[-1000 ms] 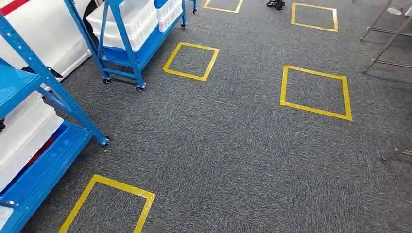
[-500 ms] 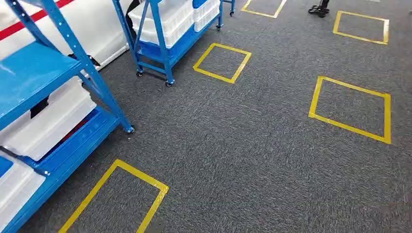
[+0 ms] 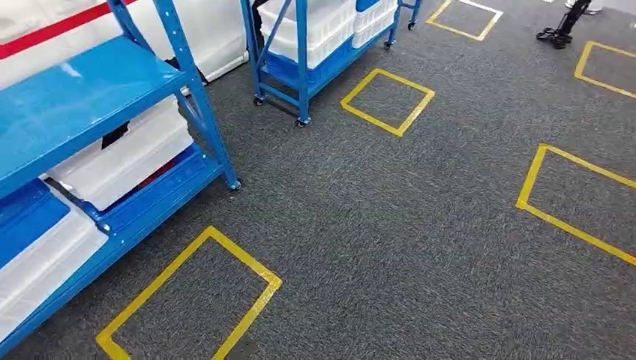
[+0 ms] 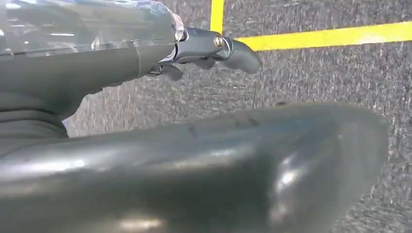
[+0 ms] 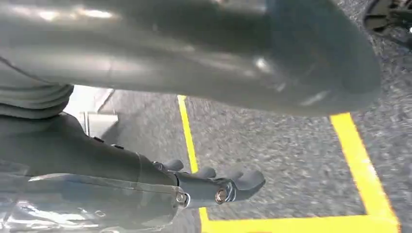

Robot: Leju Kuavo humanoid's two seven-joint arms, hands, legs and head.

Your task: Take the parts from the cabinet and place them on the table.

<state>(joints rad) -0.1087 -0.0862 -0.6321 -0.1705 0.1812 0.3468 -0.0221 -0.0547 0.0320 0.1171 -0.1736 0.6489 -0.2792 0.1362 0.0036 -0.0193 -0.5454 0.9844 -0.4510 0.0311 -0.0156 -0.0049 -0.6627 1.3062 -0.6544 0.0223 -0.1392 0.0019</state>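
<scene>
The near blue cabinet (image 3: 75, 97) stands at the left of the head view, with white bins (image 3: 127, 157) on its lower shelves and a blue-lidded bin (image 3: 26, 217) beside them. What lies inside the bins is hidden. A second blue cabinet (image 3: 301, 60) on casters stands farther back, also loaded with white bins. My left hand (image 4: 214, 48) hangs over the grey carpet with its fingers stretched out and nothing in them. My right hand (image 5: 218, 187) hangs the same way, fingers straight and holding nothing.
Yellow tape squares mark the grey carpet: one just below the near cabinet (image 3: 247, 259), one by the second cabinet (image 3: 371, 120), one at the right (image 3: 574, 229). A dark object (image 3: 559, 30) stands on the floor at the far right.
The whole picture has slid to the right, so the camera has turned left. The near cabinet now takes up more of the left side. Both hands still hang.
</scene>
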